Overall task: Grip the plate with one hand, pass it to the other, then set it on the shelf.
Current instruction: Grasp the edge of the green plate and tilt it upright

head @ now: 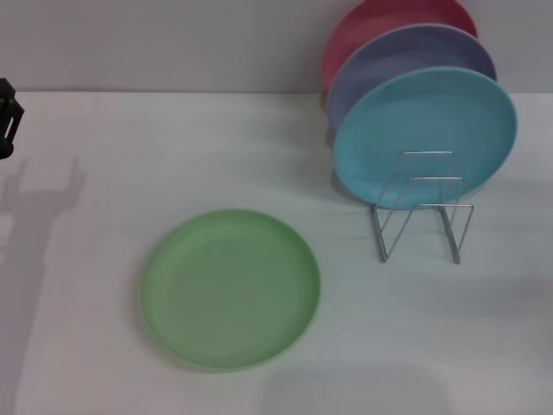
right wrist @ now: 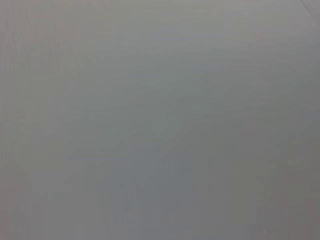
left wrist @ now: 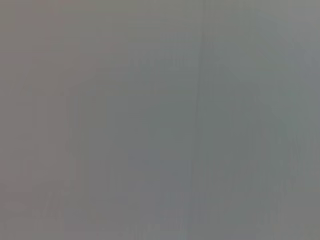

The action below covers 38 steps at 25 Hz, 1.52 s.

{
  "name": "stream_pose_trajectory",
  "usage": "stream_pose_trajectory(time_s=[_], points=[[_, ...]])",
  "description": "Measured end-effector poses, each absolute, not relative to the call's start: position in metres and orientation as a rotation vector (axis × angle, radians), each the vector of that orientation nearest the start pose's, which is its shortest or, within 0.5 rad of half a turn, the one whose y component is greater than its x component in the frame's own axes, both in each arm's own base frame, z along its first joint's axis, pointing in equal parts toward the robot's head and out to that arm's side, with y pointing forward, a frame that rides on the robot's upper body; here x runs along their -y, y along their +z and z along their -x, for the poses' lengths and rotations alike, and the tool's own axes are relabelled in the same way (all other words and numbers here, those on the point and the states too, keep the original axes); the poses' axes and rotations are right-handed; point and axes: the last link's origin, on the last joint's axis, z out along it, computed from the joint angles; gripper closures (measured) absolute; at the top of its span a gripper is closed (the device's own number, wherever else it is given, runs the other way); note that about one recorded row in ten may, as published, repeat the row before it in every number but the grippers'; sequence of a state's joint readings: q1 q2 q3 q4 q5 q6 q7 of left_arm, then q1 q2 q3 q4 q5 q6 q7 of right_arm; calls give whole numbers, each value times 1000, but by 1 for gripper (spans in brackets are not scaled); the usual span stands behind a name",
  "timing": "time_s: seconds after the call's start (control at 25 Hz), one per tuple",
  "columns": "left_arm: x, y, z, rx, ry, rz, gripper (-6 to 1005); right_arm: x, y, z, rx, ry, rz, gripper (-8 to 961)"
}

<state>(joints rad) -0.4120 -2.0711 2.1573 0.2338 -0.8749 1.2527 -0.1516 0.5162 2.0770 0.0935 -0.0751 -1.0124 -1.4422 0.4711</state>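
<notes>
Green plate (head: 231, 288) lies flat on the bench (head: 104, 173), so come in low at its rim. Left gripper (head: 7, 121) barely shows at the edge; fingers' state can't be told, right arm unseen.

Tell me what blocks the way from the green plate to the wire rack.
Nothing lies on the table between the green plate and the wire rack. The rack's front slots look free; the sky-blue plate fills the one behind.

At the left edge of the head view we see only a part of the left pincer (head: 7, 117); its fingers are cut off. The sky-blue plate (head: 425, 138) hides most of the lavender plate (head: 406, 56). Both wrist views show us only grey blur.
</notes>
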Motion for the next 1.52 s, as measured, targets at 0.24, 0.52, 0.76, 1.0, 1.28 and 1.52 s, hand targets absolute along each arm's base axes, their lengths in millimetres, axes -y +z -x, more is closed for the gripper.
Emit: stream_pose_trajectory(time_s=[0.24,0.52,0.76,1.0,1.28,1.52], points=[[-331,14,323,556,-853,1396,188,-330,98,-352,-534,1015,984,252],[-336,10,334,568,-717,1422,189,-327,95,-355,-540,1001,1007,252],[-355,1,343,713,-614,1442,189,-323,92,-358,-555,995,1003,251],[-382,-7,316,862,-634,1561,189,-321,93,-358,-549,997,1002,252],[-414,12,254,945,-543,1723,190,-323,94,-356,-540,1000,1005,252],[-415,25,223,1033,-425,1800,190,-323,94,-356,-537,999,1005,251]])
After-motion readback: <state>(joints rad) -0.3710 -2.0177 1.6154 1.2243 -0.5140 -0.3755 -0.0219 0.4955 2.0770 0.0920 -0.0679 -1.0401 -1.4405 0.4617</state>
